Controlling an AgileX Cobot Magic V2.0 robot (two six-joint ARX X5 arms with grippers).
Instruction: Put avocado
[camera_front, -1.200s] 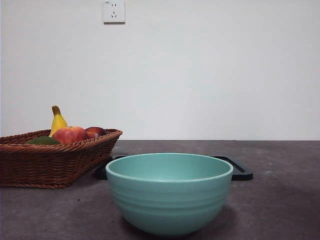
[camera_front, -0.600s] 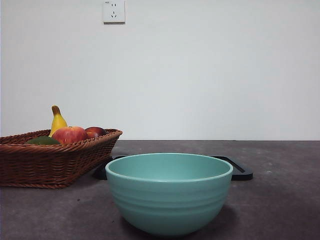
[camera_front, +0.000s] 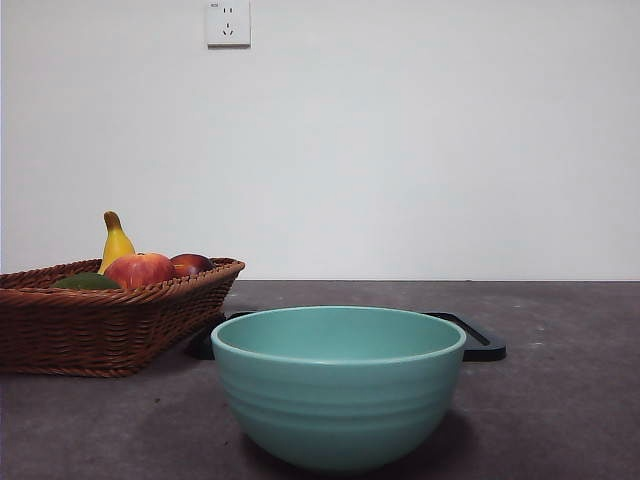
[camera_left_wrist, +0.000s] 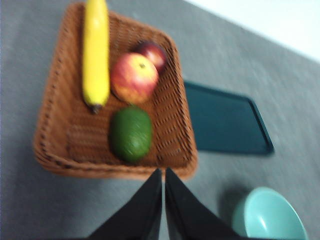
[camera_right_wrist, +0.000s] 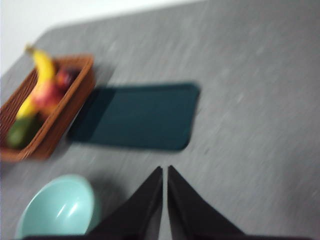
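Note:
The dark green avocado (camera_left_wrist: 130, 133) lies in the brown wicker basket (camera_left_wrist: 55, 120), beside a red apple (camera_left_wrist: 133, 78) and a yellow banana (camera_left_wrist: 96, 52). In the front view only its top (camera_front: 86, 282) shows over the basket rim (camera_front: 120, 320). My left gripper (camera_left_wrist: 163, 172) hangs high above the basket's near edge, jaws shut, holding nothing. My right gripper (camera_right_wrist: 164, 170) is also high, over the bare table near the dark tray (camera_right_wrist: 135, 122), jaws shut and empty. Neither arm shows in the front view.
A teal bowl (camera_front: 338, 385) stands at the table's front, seen also as the bowl (camera_left_wrist: 267, 215) and the bowl (camera_right_wrist: 55, 207) in the wrist views. A flat dark tray (camera_front: 475, 340) lies behind it. A darker red fruit (camera_left_wrist: 152, 52) sits in the basket.

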